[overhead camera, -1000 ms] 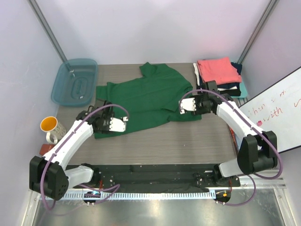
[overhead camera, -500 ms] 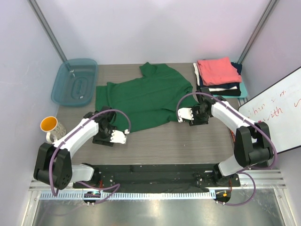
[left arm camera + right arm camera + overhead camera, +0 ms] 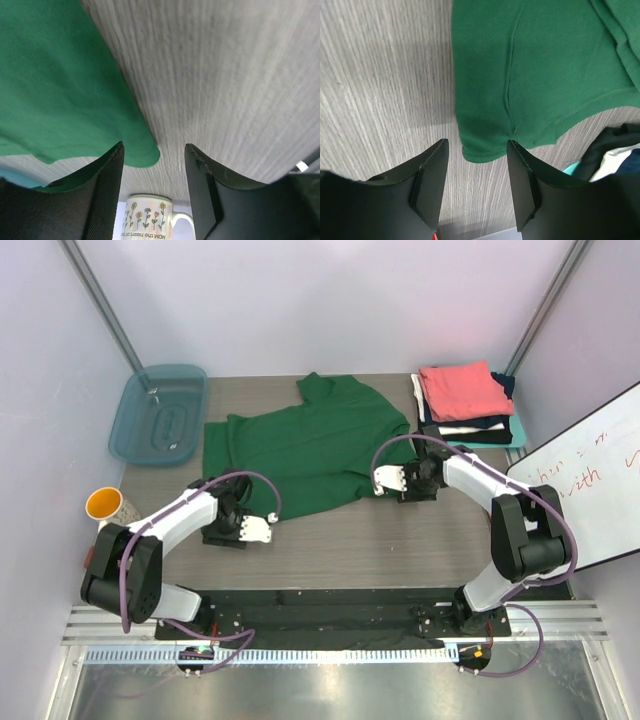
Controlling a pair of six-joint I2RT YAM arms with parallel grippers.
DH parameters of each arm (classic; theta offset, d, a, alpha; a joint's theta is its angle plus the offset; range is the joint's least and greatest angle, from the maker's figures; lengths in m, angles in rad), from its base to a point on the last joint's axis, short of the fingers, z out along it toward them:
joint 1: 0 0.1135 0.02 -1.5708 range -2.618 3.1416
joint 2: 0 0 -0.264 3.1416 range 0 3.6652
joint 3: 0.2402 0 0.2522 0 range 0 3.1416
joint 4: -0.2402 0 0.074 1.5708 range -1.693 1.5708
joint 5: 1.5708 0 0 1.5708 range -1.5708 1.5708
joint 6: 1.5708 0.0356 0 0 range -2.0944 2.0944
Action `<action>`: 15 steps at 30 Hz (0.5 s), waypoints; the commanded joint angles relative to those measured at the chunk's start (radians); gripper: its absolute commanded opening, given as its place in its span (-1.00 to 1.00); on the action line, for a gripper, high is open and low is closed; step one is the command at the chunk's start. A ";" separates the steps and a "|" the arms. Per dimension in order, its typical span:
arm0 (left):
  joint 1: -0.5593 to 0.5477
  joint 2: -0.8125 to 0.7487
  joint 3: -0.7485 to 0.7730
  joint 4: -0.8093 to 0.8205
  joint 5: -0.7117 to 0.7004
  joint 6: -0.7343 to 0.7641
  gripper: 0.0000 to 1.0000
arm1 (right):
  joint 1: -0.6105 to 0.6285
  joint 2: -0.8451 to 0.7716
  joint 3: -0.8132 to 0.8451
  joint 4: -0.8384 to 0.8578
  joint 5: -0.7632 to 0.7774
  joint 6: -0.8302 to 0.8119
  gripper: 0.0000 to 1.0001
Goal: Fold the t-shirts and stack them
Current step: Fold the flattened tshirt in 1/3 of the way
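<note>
The dark green t-shirt (image 3: pixel 300 445) lies spread on the grey table. A stack of folded shirts (image 3: pixel 465 400), coral-pink on top, sits at the back right. My left gripper (image 3: pixel 222 527) is low at the shirt's near left corner; in the left wrist view the gripper (image 3: pixel 154 172) is open and empty, with the green corner (image 3: pixel 137 152) between its fingertips. My right gripper (image 3: pixel 412 485) is low at the shirt's near right corner; in the right wrist view the gripper (image 3: pixel 477 172) is open and empty, with the hem corner (image 3: pixel 482 147) just ahead of the gap.
A translucent teal tub (image 3: pixel 160 415) stands at the back left. A flowered mug with an orange inside (image 3: pixel 105 505) stands at the table's left edge and shows in the left wrist view (image 3: pixel 150 217). A whiteboard (image 3: pixel 585 475) leans at the right.
Both grippers have moved down toward the shirt's near edge. The near edge now lies flat, and the shirt's near left part has not moved.
</note>
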 commanded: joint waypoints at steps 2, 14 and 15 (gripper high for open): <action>-0.004 0.034 -0.022 0.111 -0.051 -0.028 0.02 | 0.006 0.014 0.035 0.045 0.003 0.015 0.10; -0.004 0.156 -0.006 0.145 -0.076 -0.060 -1.00 | 0.006 0.043 0.024 0.037 -0.016 -0.009 0.14; -0.006 0.166 0.001 0.144 -0.078 -0.061 -1.00 | 0.006 0.050 0.023 0.038 -0.011 -0.015 0.14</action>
